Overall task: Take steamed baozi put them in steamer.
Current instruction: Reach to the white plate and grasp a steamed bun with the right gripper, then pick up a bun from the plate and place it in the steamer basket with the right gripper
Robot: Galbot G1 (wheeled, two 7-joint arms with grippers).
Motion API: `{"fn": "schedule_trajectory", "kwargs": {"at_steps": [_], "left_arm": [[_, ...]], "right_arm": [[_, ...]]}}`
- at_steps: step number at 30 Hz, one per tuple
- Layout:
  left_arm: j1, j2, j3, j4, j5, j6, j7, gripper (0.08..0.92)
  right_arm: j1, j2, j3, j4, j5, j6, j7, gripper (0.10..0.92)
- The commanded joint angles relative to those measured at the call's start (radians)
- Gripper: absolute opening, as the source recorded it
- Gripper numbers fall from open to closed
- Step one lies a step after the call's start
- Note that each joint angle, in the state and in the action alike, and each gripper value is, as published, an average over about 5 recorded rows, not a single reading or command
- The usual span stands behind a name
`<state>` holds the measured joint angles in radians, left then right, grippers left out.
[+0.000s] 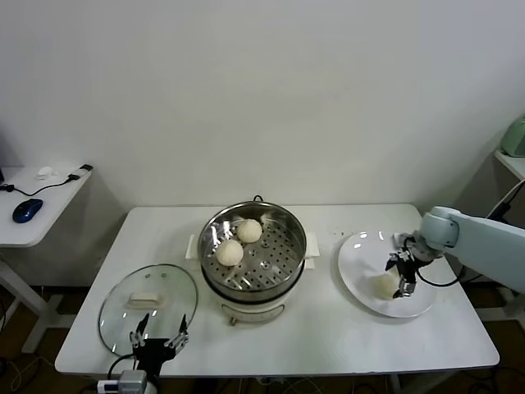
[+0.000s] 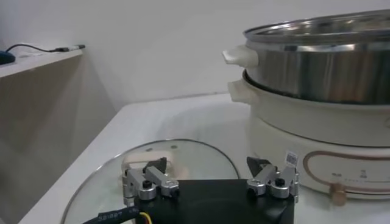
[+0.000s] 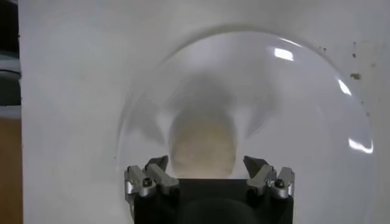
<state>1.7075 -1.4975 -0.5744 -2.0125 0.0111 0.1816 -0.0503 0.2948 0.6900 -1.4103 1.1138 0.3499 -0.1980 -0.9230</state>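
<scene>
The steamer stands mid-table, with two steamed baozi on its perforated tray. A third baozi lies on the white plate to the right. My right gripper is lowered over that plate. In the right wrist view it is open, with the baozi between its fingertips and a gap on each side. My left gripper is open at the table's front left, over the edge of the glass lid. It holds nothing.
In the left wrist view the left gripper hangs above the lid, beside the steamer's white base. A side desk with a blue mouse stands at far left. A green object sits on a shelf at far right.
</scene>
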Motion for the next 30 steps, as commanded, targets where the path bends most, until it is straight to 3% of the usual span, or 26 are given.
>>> {"fn": "schedule_trajectory", "kwargs": {"at_steps": [1, 9, 17, 25, 30], "left_arm": [[0.001, 0.001, 0.0, 0.0, 0.001, 0.0, 0.0, 0.823], [-0.002, 0.001, 0.003, 0.0, -0.001, 0.002, 0.0, 0.823], [0.001, 0.0, 0.004, -0.012, -0.001, 0.004, 0.0, 0.823], [0.003, 0.004, 0.007, -0.024, -0.001, 0.007, 0.001, 0.823], [0.0, 0.005, 0.014, -0.024, 0.003, 0.008, 0.002, 0.823]], "right_arm": [[-0.045, 0.035, 0.025, -0.045, -0.012, -0.001, -0.007, 0.806], [0.067, 0.023, -0.033, 0.01, 0.019, 0.002, -0.033, 0.626], [0.484, 0.086, -0.258, 0.067, 0.152, 0.124, -0.149, 0.619], [0.819, 0.371, -0.238, 0.161, 0.267, 0.343, -0.242, 0.62], [0.81, 0.552, -0.143, 0.308, 0.19, 0.478, -0.231, 0.624]]}}
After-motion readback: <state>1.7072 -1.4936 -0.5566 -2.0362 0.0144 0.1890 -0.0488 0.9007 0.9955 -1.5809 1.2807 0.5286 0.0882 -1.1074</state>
